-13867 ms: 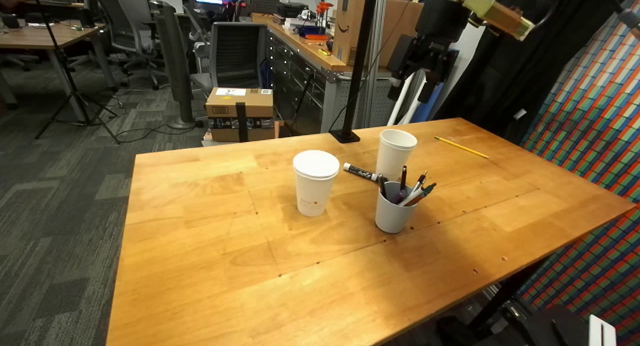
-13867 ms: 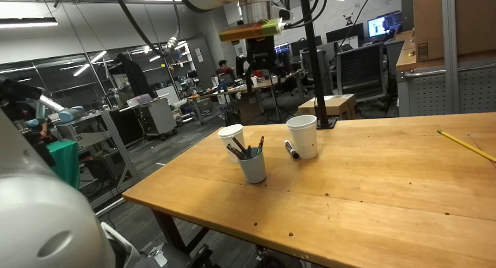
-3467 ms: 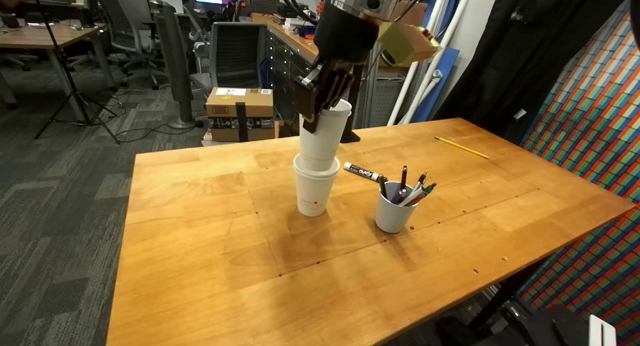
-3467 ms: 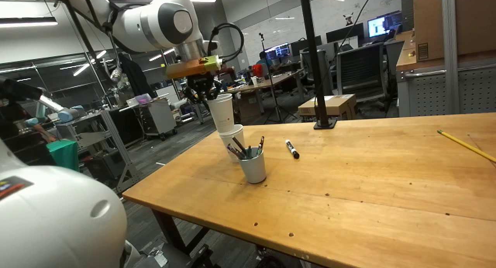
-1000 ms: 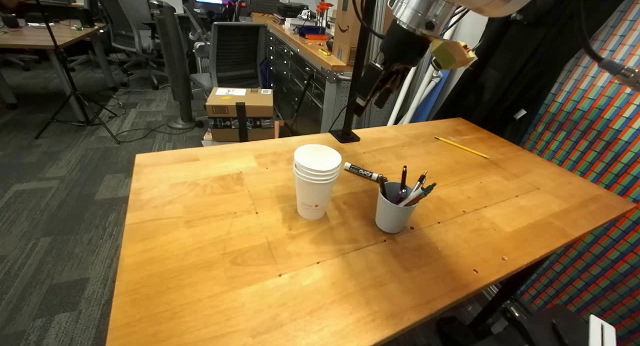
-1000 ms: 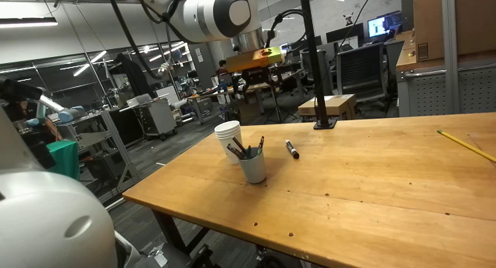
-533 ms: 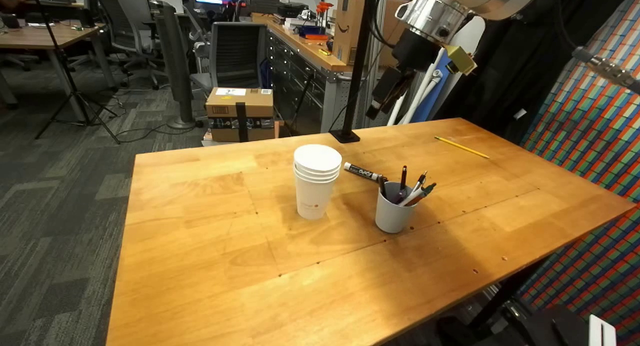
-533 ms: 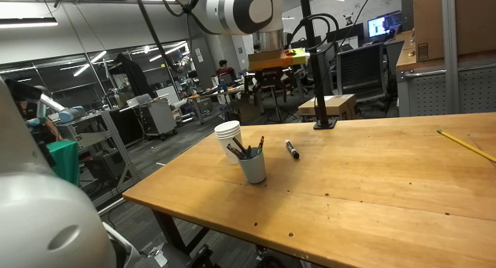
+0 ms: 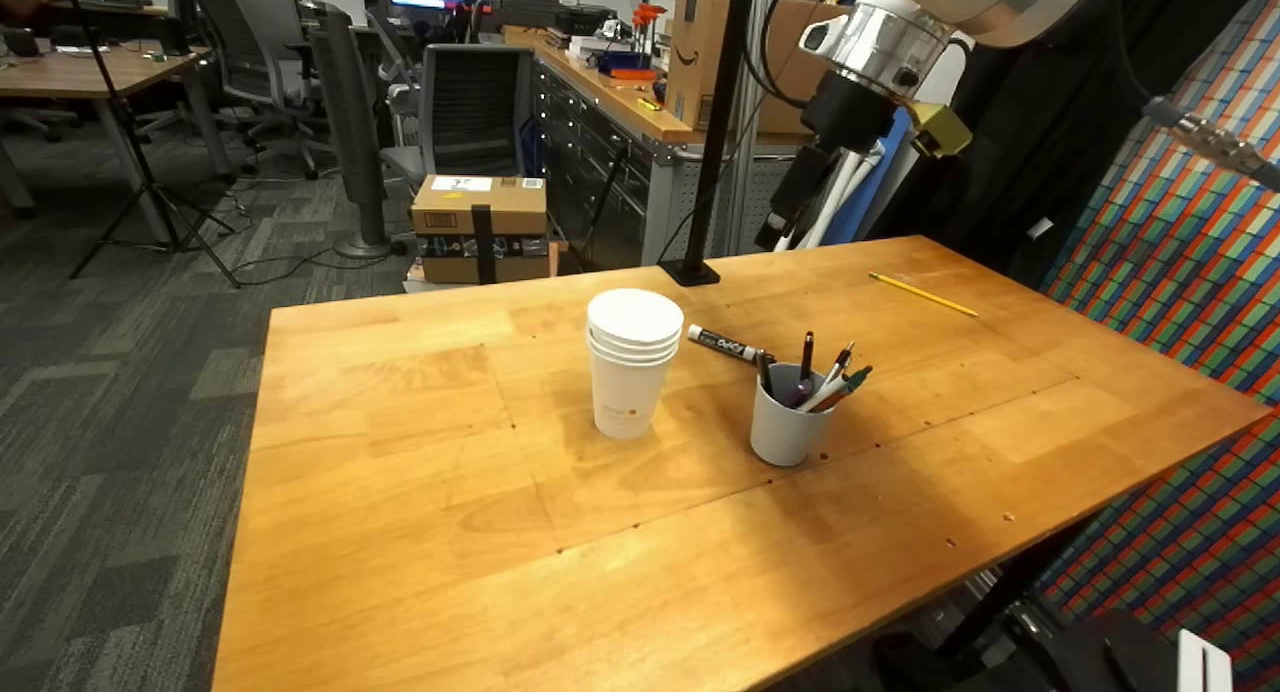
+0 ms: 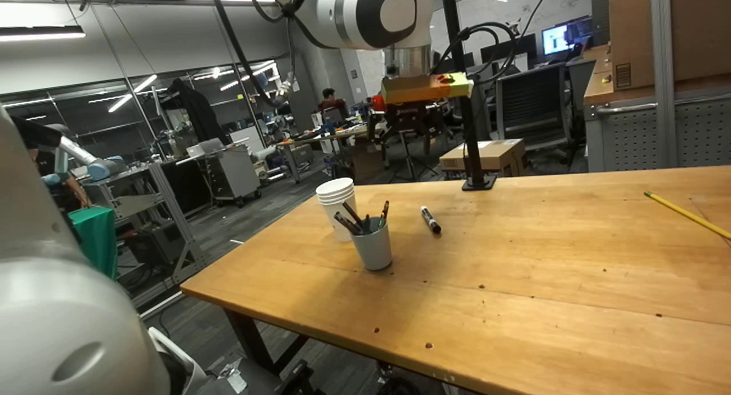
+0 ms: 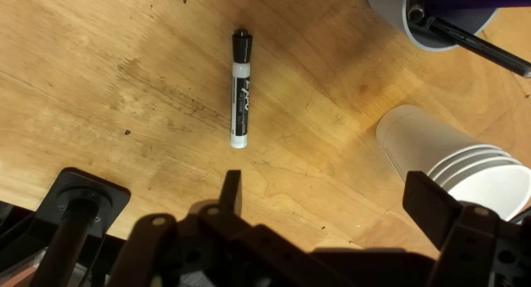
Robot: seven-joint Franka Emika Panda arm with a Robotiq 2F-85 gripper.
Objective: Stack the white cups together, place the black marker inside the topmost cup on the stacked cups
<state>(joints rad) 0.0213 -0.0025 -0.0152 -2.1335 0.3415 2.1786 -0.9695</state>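
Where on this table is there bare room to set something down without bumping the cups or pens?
Two patches: tabletop between the black marker and yellow pencil, and, in an exterior view, from the stacked white cups out to the left-hand table edge. Crowded: where cups, pen cup and marker sit closest, the open hand hanging above nearby.

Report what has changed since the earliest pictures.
The white paper cup that stood beside the Expo dry-erase marker was gripped, carried leftward in both exterior views, and let go, nested inside the other white paper cup. The pincer, now open, has since moved rightward in those views. The Expo dry-erase marker, grey pen cup and yellow pencil look unmoved.
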